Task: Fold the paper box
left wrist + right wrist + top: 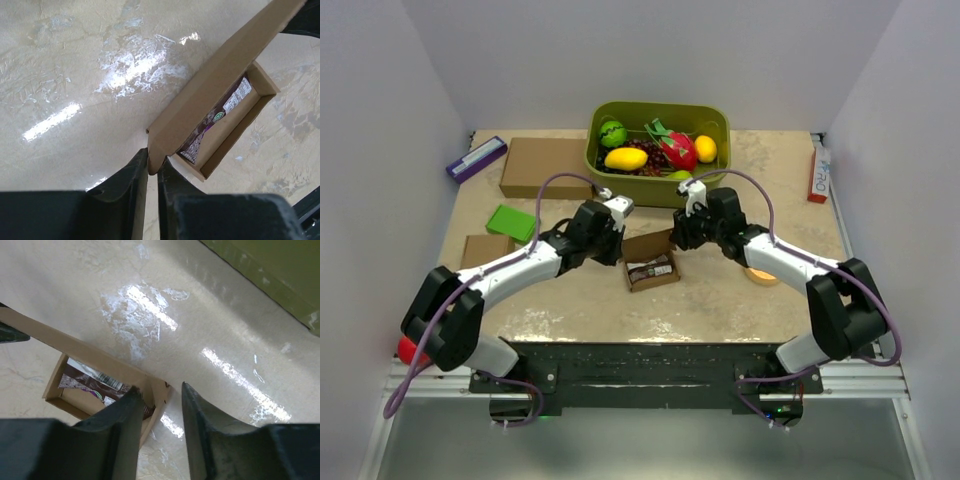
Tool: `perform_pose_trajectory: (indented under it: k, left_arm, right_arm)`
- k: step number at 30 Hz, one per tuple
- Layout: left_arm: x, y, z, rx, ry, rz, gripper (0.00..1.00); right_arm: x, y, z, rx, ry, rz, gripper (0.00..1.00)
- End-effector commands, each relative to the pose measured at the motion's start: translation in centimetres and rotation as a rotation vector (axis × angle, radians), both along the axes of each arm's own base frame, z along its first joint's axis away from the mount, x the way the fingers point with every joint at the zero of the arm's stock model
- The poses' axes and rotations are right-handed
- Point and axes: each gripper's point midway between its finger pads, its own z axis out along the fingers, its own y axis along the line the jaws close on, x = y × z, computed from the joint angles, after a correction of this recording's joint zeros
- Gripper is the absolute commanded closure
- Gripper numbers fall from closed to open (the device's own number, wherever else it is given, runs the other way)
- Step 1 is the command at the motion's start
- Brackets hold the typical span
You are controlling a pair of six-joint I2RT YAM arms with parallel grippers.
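The paper box is a small shallow brown carton lying mid-table with its lid raised, and a purple wrapped bar rests inside. My left gripper is shut on the near corner of the lid, with the cardboard pinched between its black fingertips. From above, that gripper is at the box's left end. My right gripper is open at the box's right end. The end flap stands between its fingers, close to the left one. The tray and bar lie just beyond.
A green bin of toy fruit stands just behind the box. A large brown carton and a purple box sit at the back left, with a green block and small brown carton left. A red-and-white packet lies at the right edge.
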Motion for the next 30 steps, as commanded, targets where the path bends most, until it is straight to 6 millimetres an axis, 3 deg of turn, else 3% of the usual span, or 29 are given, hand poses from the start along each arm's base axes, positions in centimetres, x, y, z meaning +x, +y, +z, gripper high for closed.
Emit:
perform_pose_trajectory:
  k: [1, 6, 12, 19, 26, 30]
  left_arm:
    - [1.4, -0.8, 1.7, -0.004, -0.063, -0.010, 0.87]
    - [1.6, -1.3, 1.7, -0.004, -0.065, -0.011, 1.00]
    - [2.4, -1.4, 1.4, 0.007, -0.078, 0.029, 1.00]
    - [6.7, -2.4, 2.9, 0.002, -0.155, 0.173, 1.00]
    - [10.8, -4.0, 5.3, -0.001, -0.253, 0.223, 1.00]
    - [12.3, -5.0, 4.3, -0.050, -0.288, 0.251, 1.00]
  right_arm:
    - [1.5, 2.3, 3.2, 0.065, -0.112, 0.062, 0.66]
    - [1.0, 3.2, 2.7, 0.054, -0.098, 0.080, 0.82]
    - [1.1, 3.6, 2.4, -0.004, -0.119, 0.011, 1.00]
    - [2.3, 3.6, 3.7, -0.003, -0.169, -0.261, 1.00]
    - [4.8, 2.1, 5.6, 0.013, -0.221, -0.464, 1.00]
    - [6.1, 1.1, 5.8, 0.029, -0.255, -0.582, 1.00]
